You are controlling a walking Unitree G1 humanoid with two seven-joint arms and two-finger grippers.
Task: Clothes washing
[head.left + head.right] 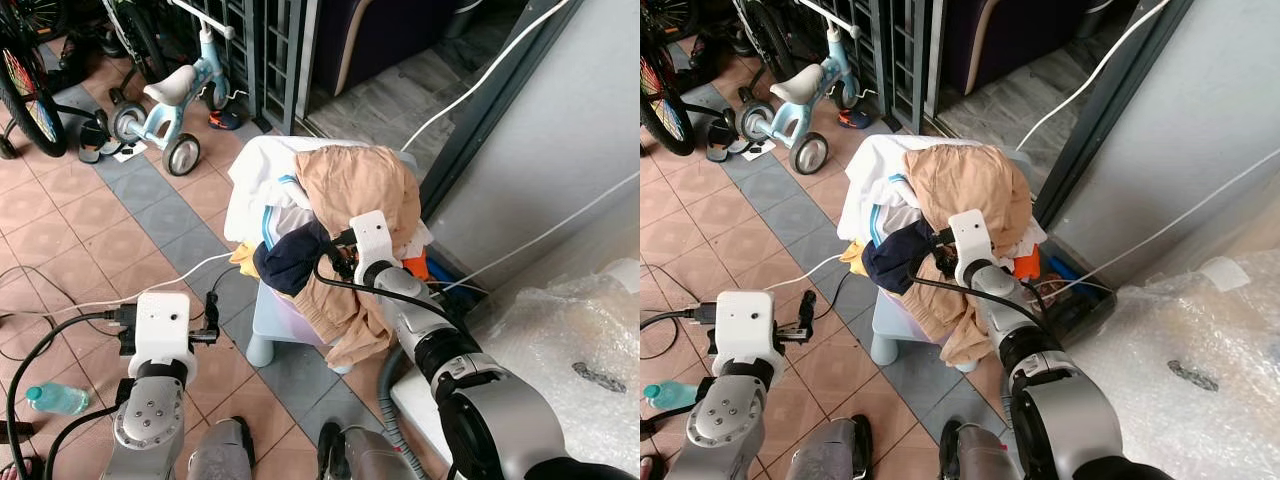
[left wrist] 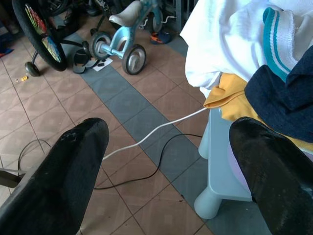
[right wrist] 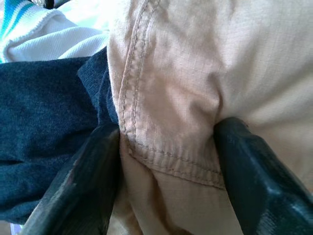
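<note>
Right wrist view sits so close to the cloth that only seams and weave can be read: the right tool (image 3: 166, 161) has its two black fingers (image 3: 78, 186) spread on either side of a fold of tan ripstop garment (image 3: 195, 73), the double-stitched hem bunched between them, but it does not yet grip the fabric. A dark navy knit (image 3: 39, 122) presses against one finger.

From the head camera, the laundry pile (image 1: 320, 210) heaps over a pale blue plastic stool (image 1: 272, 325) on the tiled floor (image 1: 90, 230), hiding most of the seat; a white shirt (image 1: 262, 175) and a yellow piece are partly buried. The left tool (image 2: 171, 161) hangs open beside the stool, near a white cable (image 2: 151, 134). A child's tricycle (image 1: 175, 95) stands well apart. Crinkled bubble wrap (image 1: 570, 350) is cut off at the edge.
</note>
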